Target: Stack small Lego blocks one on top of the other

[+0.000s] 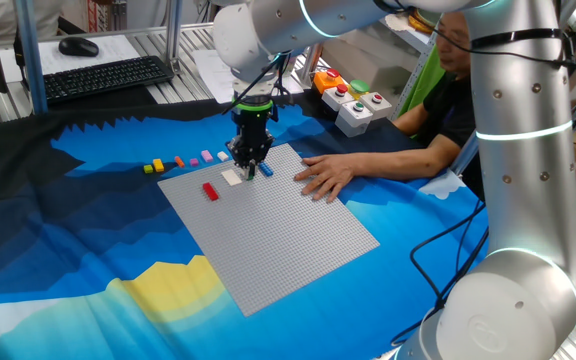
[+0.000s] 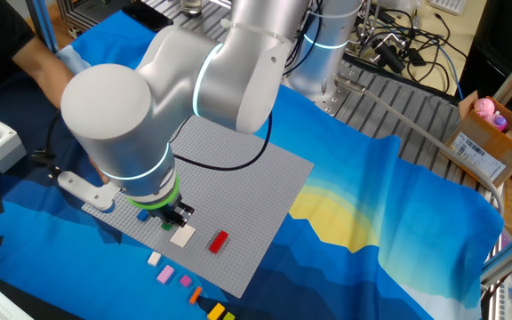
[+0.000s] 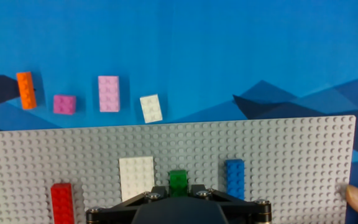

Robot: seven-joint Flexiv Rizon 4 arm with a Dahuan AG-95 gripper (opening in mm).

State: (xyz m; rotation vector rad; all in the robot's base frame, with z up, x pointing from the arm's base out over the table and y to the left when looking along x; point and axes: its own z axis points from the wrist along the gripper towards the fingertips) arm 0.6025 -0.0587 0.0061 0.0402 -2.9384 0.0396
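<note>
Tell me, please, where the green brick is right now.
In the hand view, the green brick is between the gripper's fingers, at the grey baseplate, between the white brick and blue brick.

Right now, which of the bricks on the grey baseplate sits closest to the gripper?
The green brick, already between the gripper's fingers, between the white brick and the blue brick; the red brick lies farthest off.

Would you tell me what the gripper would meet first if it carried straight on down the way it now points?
Most likely the grey baseplate: the hand view shows the green block already between the fingers, at the grey baseplate between the white block and the blue block. How much gap remains is unclear.
</note>
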